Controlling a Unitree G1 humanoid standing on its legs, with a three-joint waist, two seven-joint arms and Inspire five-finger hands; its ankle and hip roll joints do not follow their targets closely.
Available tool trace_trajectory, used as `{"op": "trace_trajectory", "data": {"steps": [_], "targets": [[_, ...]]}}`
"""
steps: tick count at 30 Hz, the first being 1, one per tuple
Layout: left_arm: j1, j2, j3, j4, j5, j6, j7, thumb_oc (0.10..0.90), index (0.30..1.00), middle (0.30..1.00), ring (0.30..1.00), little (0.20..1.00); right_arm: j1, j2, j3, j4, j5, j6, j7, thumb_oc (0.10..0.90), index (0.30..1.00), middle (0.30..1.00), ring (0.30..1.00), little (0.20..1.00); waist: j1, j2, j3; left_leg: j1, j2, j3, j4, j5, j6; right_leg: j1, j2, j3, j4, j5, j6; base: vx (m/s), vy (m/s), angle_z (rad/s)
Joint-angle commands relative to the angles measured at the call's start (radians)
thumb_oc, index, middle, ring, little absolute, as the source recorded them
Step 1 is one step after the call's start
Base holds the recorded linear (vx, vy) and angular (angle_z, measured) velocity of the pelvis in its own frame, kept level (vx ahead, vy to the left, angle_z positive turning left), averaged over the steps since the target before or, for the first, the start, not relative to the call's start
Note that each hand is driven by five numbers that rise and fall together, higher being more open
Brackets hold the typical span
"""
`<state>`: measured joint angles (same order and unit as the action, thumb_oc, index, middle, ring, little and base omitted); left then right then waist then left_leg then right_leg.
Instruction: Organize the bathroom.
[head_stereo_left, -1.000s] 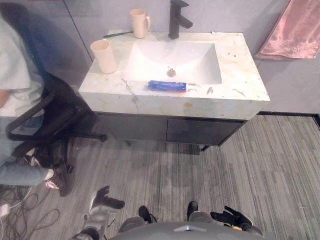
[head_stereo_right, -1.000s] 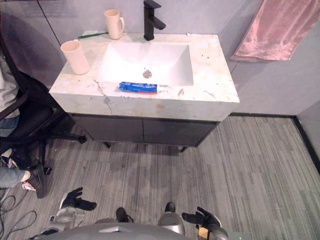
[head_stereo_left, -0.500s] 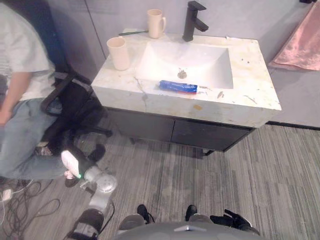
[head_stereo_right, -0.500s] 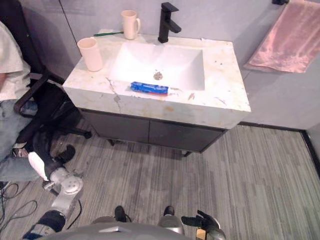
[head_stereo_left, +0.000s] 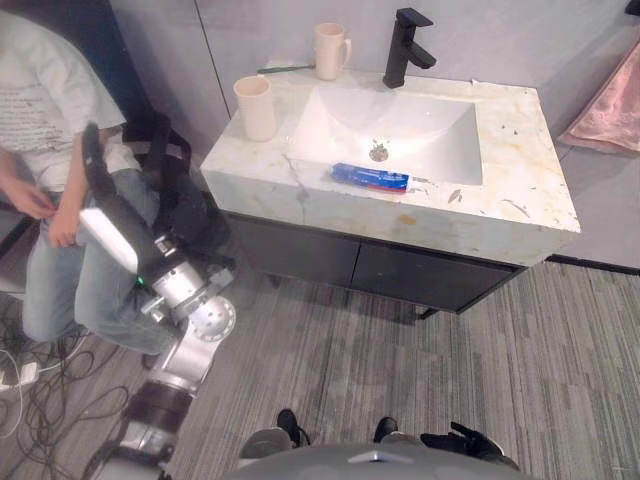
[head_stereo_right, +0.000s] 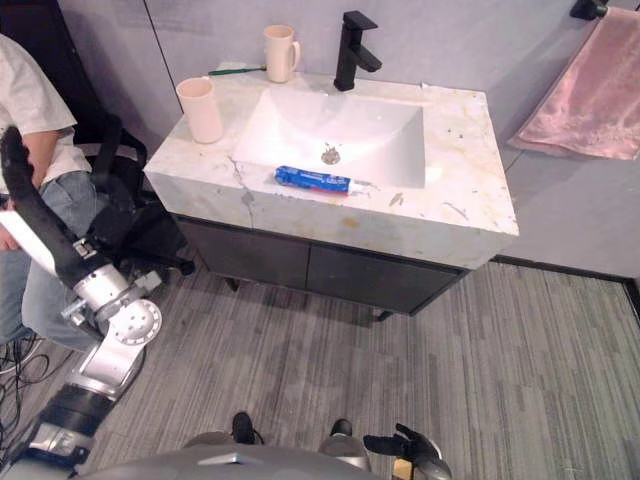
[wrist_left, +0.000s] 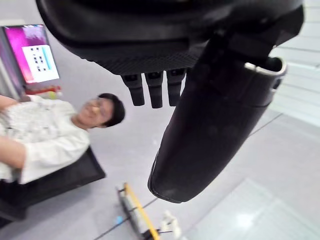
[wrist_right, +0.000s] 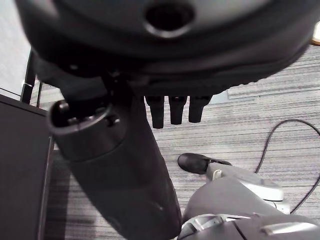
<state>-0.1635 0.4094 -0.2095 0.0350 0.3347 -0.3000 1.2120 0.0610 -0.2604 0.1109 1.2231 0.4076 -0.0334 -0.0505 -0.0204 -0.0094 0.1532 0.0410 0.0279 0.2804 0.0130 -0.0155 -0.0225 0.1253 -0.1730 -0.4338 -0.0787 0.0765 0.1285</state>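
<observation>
At the bottom edge of the right eye view the right robot hand hangs low by the floor, fingers loosely spread and holding nothing. The left robot hand, down near the floor a second ago, has swung up to the left of the frame, fingers straight and empty, close to a seated person. The whole view has also shifted, so the camera has moved. Further off, on the bench, nothing has moved: the blue toothpaste tube lies on the basin's front edge, a cup stands at the upper left, a mug and toothbrush behind it. Judging from this, the tidying has not started; the arm is only rising to reach.
</observation>
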Motion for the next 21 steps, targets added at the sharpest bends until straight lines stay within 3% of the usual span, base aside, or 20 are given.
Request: {"op": "trace_trajectory", "data": {"steps": [1,5,8,11,15,18,21], "targets": [[-0.119,0.058,-0.031,-0.093,0.143,-0.010,-0.035,0.800,0.900,0.900,0.900,0.900,-0.018,-0.013,0.013,0.050,0.011,-0.023,-0.005,0.800,0.900,0.900,0.900,0.900,-0.007,0.000,-0.039,-0.031,-0.040,0.047,0.083,-0.048,-0.002,-0.066,0.068,-0.006,0.068,-0.088,-0.016,0.00,0.000,0.00],[-0.165,0.088,-0.081,-0.169,0.170,0.075,-0.177,0.800,0.900,0.900,0.900,0.900,-0.032,-0.010,0.019,0.057,0.011,-0.014,-0.009,0.800,0.900,0.900,0.900,0.900,-0.014,0.007,-0.042,-0.025,-0.041,0.054,0.082,-0.052,0.000,-0.062,0.074,-0.002,0.064,-0.089,-0.014,0.00,0.000,0.00],[-0.185,0.109,-0.104,-0.190,0.192,0.100,-0.222,0.800,0.900,0.900,0.900,0.900,-0.037,-0.008,0.022,0.058,0.008,-0.011,-0.012,0.800,0.900,0.900,0.900,0.900,-0.018,0.009,-0.042,-0.022,-0.042,0.057,0.081,-0.053,0.001,-0.063,0.074,-0.002,0.063,-0.088,-0.012,0.00,0.000,0.00],[-0.236,0.165,-0.163,-0.252,0.229,0.182,-0.395,0.800,0.900,0.900,0.900,0.900,-0.044,-0.005,0.029,0.060,-0.007,-0.005,-0.018,0.800,0.900,0.900,0.900,0.900,-0.030,0.021,-0.043,-0.016,-0.046,0.068,0.077,-0.055,0.003,-0.066,0.076,0.002,0.063,-0.086,-0.006,0.00,0.000,0.00],[-0.249,0.183,-0.179,-0.264,0.251,0.198,-0.415,0.800,0.900,0.900,0.900,0.900,-0.046,-0.006,0.030,0.062,-0.009,-0.006,-0.016,0.800,0.900,0.900,0.900,0.900,-0.033,0.024,-0.044,-0.014,-0.047,0.070,0.076,-0.055,0.004,-0.066,0.076,0.002,0.062,-0.086,-0.004,0.00,0.000,0.00],[-0.344,0.247,-0.271,-0.287,0.182,0.247,-0.614,0.800,0.900,0.900,0.900,0.900,-0.056,-0.003,0.034,0.069,-0.005,-0.003,-0.001,0.800,0.900,0.900,0.900,0.900,-0.054,0.039,-0.046,0.001,-0.052,0.088,0.064,-0.057,0.010,-0.072,0.076,0.004,0.067,-0.086,0.004,0.00,0.000,0.00],[-0.410,0.294,-0.319,-0.296,0.176,0.275,-0.675,0.800,0.900,0.900,0.900,0.900,-0.056,-0.005,0.035,0.068,-0.006,-0.009,0.008,0.800,0.900,0.900,0.900,0.900,-0.072,0.046,-0.050,0.009,-0.055,0.099,0.059,-0.057,0.012,-0.074,0.076,0.008,0.068,-0.085,0.008,0.02,0.001,-0.10]]}}
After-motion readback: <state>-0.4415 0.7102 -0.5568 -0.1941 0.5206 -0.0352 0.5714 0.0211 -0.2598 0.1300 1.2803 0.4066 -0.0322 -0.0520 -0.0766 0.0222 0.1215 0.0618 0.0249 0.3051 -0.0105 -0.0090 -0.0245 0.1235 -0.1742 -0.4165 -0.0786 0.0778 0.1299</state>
